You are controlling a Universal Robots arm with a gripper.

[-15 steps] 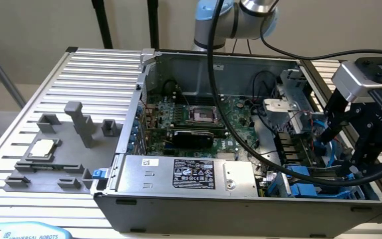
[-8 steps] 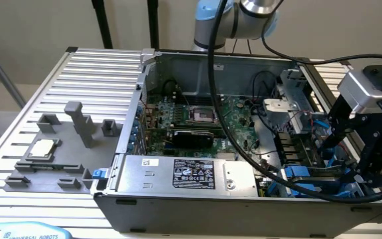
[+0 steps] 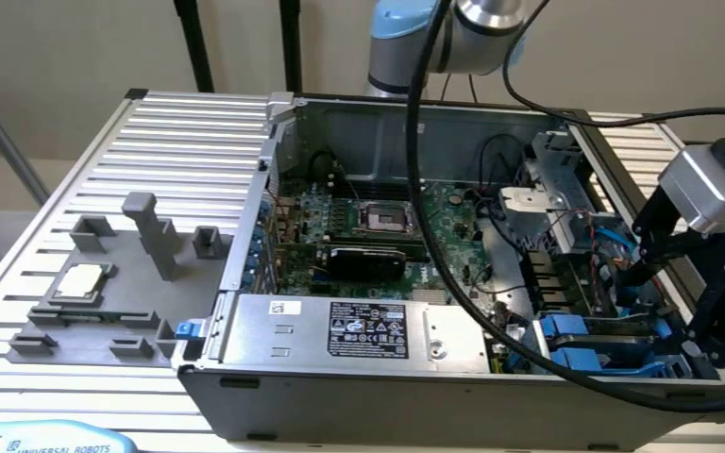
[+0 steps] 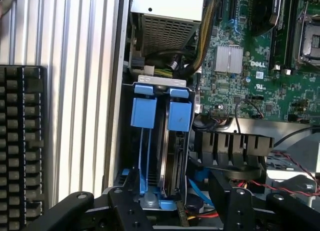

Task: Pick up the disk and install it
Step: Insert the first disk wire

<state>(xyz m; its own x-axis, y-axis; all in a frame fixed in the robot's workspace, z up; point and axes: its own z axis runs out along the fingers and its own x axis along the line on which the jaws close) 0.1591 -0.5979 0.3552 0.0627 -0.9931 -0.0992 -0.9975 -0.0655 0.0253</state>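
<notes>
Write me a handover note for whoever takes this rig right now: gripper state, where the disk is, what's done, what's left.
Gripper: hangs over the drive bay at the computer case's corner on the exterior view's right. It is open.
Disk: stands on edge in its blue carrier inside the bay, beside a second blue carrier, directly under the gripper.
Done: the disk is off the table and in its slot.
Left: whether it is fully seated cannot be confirmed; check before moving on.
Nearby: power supply, motherboard, processor chip on the grey fixture outside the case.
</notes>
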